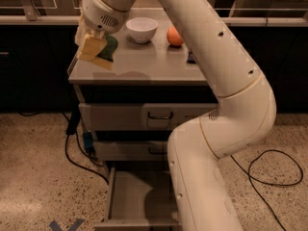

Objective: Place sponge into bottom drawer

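Observation:
My gripper (94,46) is shut on the sponge (99,52), a dark green block between its yellow fingers. It holds it in the air over the left edge of the cabinet top (144,64). The bottom drawer (132,196) stands pulled open near the floor, its grey floor bare. My white arm (216,105) crosses in front of the cabinet's right side and hides the right part of the drawer.
A white bowl (141,29) and an orange ball (175,36) sit at the back of the cabinet top. The two upper drawers (144,117) with dark handles are shut. Black cables (79,153) run on the floor at the left and right.

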